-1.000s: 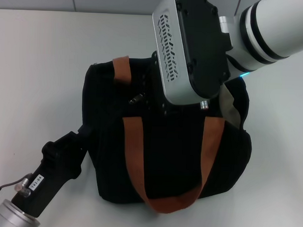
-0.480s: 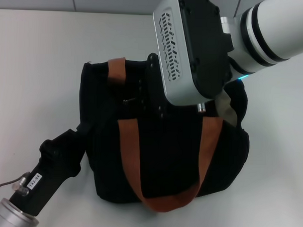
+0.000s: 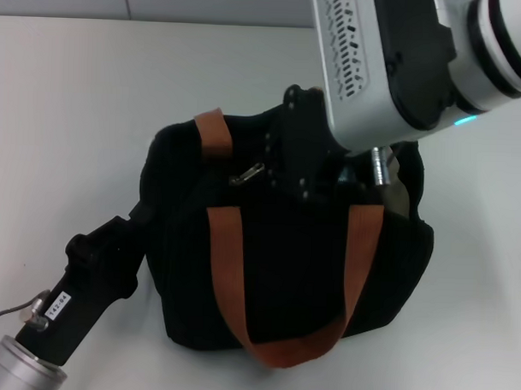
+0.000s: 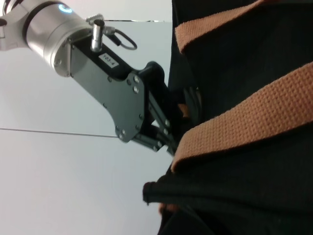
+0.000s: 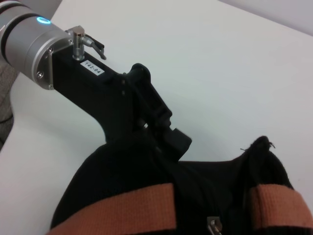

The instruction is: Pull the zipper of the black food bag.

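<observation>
Zipper [image 3: 247, 174] lying atop black food bag [image 3: 283, 273] at desk [image 3: 66, 111] centre, just at 9 o'clock of right gripper [image 3: 283, 166]; finger state unclear. Left gripper [image 5: 168, 139] clamped on bag's 8 o'clock corner.

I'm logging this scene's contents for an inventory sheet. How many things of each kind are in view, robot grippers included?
Black food bag: 1
Orange handles (near, far): 2
Zipper: 1
Grippers (left gripper at the bag's side, right gripper over the bag's top): 2
Total: 6
</observation>
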You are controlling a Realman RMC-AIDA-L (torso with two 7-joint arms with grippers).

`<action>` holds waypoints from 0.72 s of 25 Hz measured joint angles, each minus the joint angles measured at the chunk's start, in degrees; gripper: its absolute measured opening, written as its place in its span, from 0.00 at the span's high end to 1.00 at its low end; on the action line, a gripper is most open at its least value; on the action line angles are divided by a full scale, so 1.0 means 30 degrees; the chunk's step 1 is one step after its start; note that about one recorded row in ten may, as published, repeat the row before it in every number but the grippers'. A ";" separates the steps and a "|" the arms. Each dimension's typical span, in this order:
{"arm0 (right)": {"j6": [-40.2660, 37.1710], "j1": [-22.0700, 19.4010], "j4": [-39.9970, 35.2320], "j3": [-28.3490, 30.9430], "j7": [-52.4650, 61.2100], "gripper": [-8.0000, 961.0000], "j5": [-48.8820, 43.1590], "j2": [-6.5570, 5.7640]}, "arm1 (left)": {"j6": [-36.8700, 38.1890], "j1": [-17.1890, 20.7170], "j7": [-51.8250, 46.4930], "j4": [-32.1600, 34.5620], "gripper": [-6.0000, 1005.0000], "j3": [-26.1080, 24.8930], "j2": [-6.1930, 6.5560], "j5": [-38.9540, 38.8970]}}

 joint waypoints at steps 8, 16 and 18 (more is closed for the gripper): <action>-0.0518 -0.0754 -0.0359 0.0080 0.0079 0.96 -0.0273 0.0006 | -0.0113 -0.0165 -0.0039 -0.0014 0.97 -0.0005 0.0000 -0.0050; -0.1202 -0.1639 -0.1425 0.0839 -0.0009 0.96 -0.0017 0.0018 | -0.0110 -0.0194 -0.0060 -0.0067 0.97 -0.0342 -0.0005 -0.0039; -0.1496 -0.1891 -0.1611 0.1208 -0.0010 0.96 0.0050 0.0017 | -0.0068 -0.0192 -0.0168 -0.0067 0.97 -0.0475 -0.0005 -0.0039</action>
